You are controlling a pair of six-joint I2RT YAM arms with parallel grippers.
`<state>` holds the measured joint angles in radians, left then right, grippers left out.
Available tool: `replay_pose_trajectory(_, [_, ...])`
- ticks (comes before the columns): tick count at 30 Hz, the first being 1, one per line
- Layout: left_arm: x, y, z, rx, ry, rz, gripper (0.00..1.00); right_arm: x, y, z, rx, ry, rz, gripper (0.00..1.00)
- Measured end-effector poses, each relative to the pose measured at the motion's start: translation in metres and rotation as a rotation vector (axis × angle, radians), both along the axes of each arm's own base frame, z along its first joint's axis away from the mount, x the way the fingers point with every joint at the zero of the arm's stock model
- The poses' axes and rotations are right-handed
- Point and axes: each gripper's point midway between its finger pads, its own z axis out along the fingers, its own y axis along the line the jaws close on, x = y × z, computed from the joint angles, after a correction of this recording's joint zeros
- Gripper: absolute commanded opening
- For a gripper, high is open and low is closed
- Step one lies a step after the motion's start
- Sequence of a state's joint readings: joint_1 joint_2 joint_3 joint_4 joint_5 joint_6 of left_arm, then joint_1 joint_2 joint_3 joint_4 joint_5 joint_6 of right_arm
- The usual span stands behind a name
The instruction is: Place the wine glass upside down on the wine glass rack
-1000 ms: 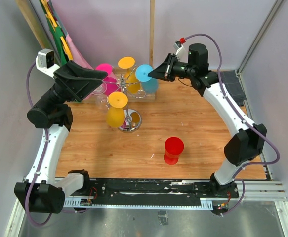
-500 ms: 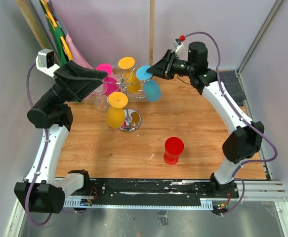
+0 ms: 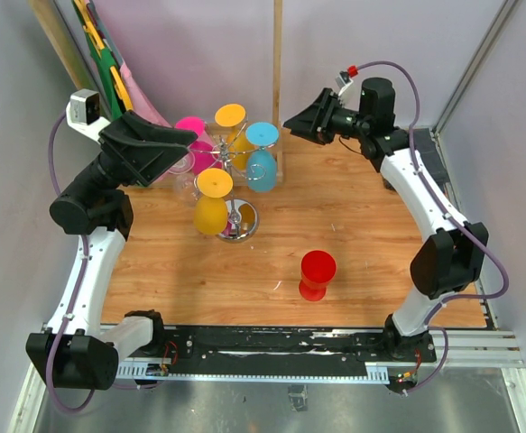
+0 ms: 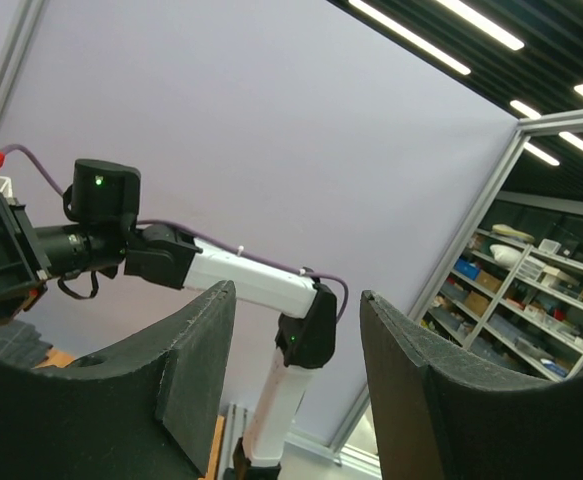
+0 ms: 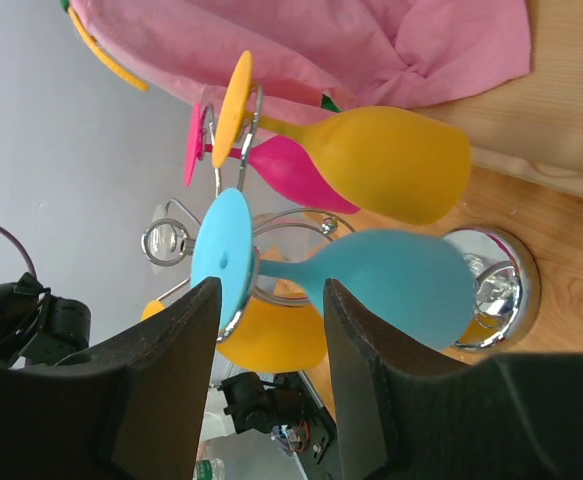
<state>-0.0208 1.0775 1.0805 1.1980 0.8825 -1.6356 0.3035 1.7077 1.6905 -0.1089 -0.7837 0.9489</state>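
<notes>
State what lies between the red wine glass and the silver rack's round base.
Nothing: the top view shows only bare wooden tabletop between the red wine glass and the wine glass rack, at its shiny base.

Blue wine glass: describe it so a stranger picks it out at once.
On the wooden table, find the silver wine glass rack, left of centre. The blue wine glass hangs upside down on its right side, foot up. It is the only blue one; its neighbours are yellow glasses and a pink glass.
</notes>
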Motion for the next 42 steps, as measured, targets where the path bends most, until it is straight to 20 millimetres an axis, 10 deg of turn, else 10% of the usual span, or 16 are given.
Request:
replay_pose_trajectory(12, [0.027,-0.004,-0.016,0.079,0.079,0.065,0.57,-0.010,-0.040,-0.006,-0.028,0.004,-0.070,0.47])
replay_pose_trajectory(27, [0.048,-0.009,-0.043,0.192,0.146,0.106,0.57,-0.103,-0.090,-0.018,-0.325,-0.105,-0.110,0.49])
replay_pose_trajectory(42, [0.034,-0.074,-0.037,0.387,0.137,0.154,0.56,-0.091,-0.113,-0.063,-0.349,0.032,-0.183,0.49])
